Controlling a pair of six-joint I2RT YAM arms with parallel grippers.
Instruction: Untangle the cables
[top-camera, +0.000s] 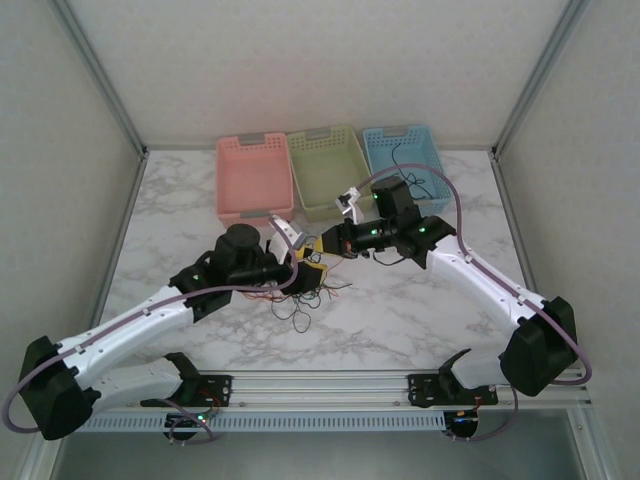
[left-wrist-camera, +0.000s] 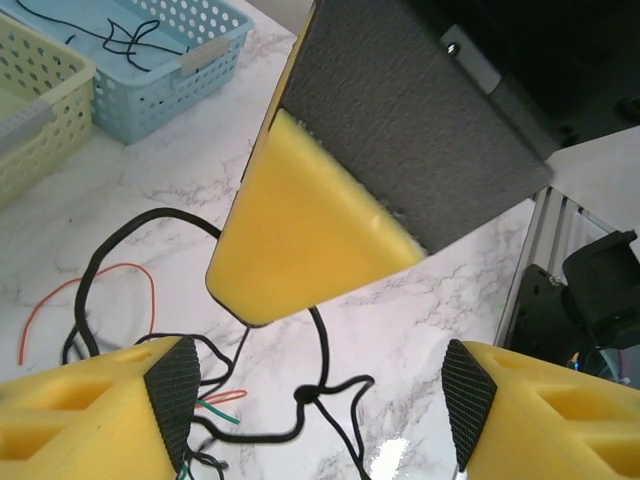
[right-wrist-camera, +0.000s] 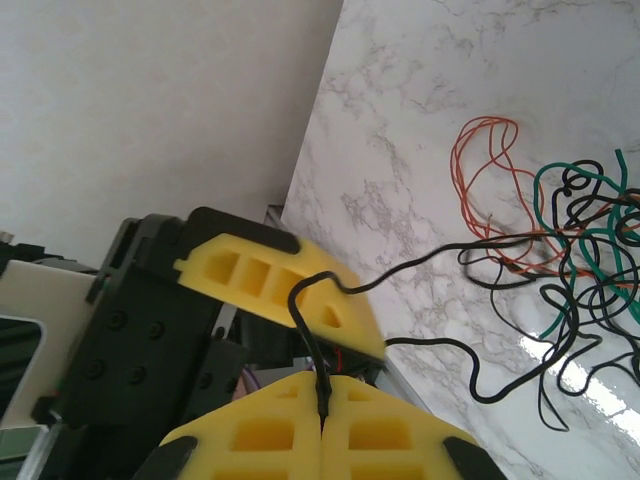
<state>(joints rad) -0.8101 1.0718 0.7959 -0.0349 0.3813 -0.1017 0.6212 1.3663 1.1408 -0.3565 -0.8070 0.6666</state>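
R pincer is clenched on one black cable, holding it up off the tangle, prob so the released L pincer above the tangle can grab the knot.

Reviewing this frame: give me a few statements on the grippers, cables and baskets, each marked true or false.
1. The right gripper is shut on a black cable. True.
2. The left gripper is clamped shut. False: its fingers stand apart.
3. The blue basket contains a dark cable. True.
4. The cable tangle lies in the green basket. False: it lies on the marble table.
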